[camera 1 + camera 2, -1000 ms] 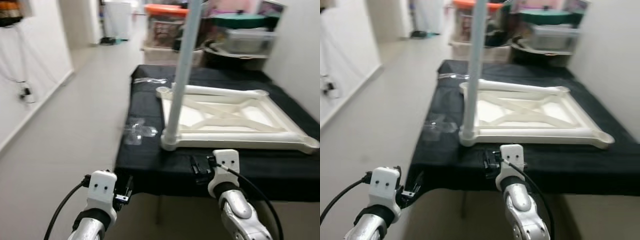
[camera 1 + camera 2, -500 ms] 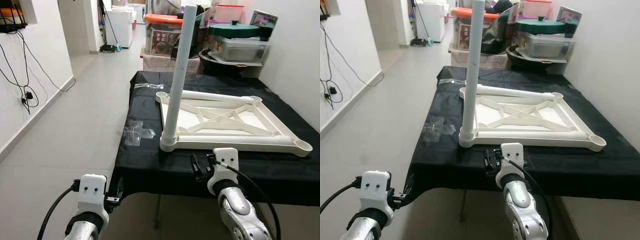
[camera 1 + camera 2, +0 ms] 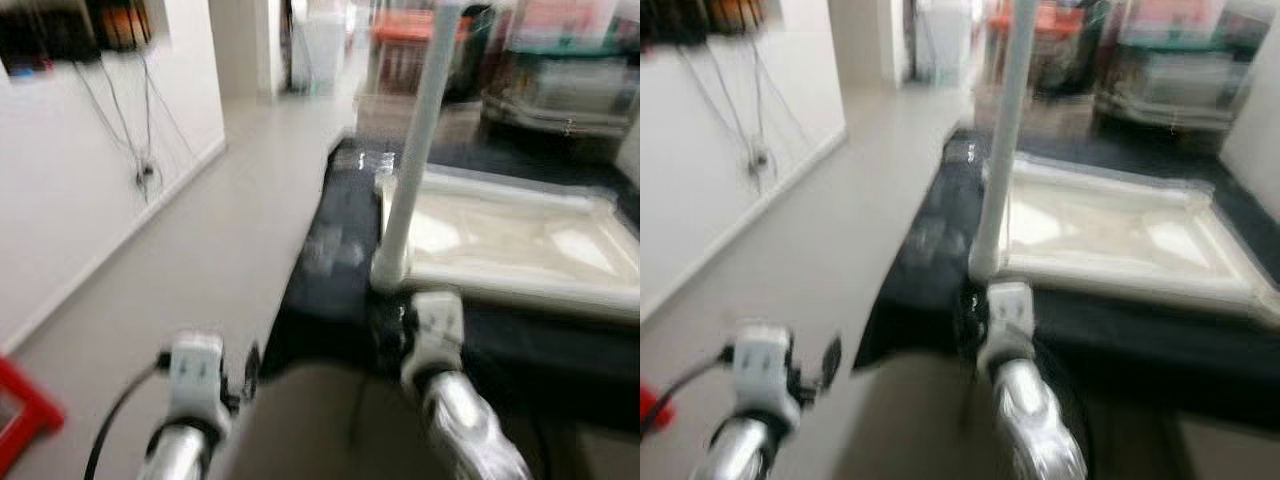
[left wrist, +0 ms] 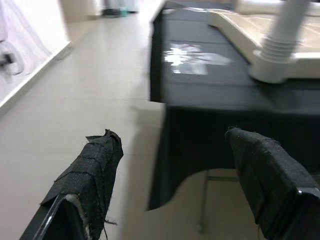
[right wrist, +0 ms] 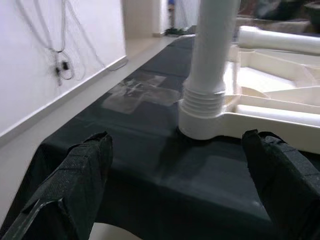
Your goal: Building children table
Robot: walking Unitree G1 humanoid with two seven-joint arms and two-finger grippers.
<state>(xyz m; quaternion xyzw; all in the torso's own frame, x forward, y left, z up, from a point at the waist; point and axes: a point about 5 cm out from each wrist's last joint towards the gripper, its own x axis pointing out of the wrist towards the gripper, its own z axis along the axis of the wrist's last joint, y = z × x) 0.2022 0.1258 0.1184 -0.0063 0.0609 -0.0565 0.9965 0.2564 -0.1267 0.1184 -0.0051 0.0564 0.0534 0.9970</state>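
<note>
Right tool open, fingers wide apart, facing white leg seated upright in frame corner on black-covered table.

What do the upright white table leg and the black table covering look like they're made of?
The table leg looks like molded plastic: smooth, faintly glossy off-white, with ribbed rings at its base. The black covering seems to be thin, smooth sheet material, fabric or plastic; it drapes over the edge and shows a soft sheen.

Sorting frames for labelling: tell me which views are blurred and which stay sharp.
Left eye and right eye views: heavy motion blur, smearing the white table frame and upright leg. Left wrist view: mildly soft, left claw readable. Right wrist view: sharpest, leg socket crisp beyond the right claw.
</note>
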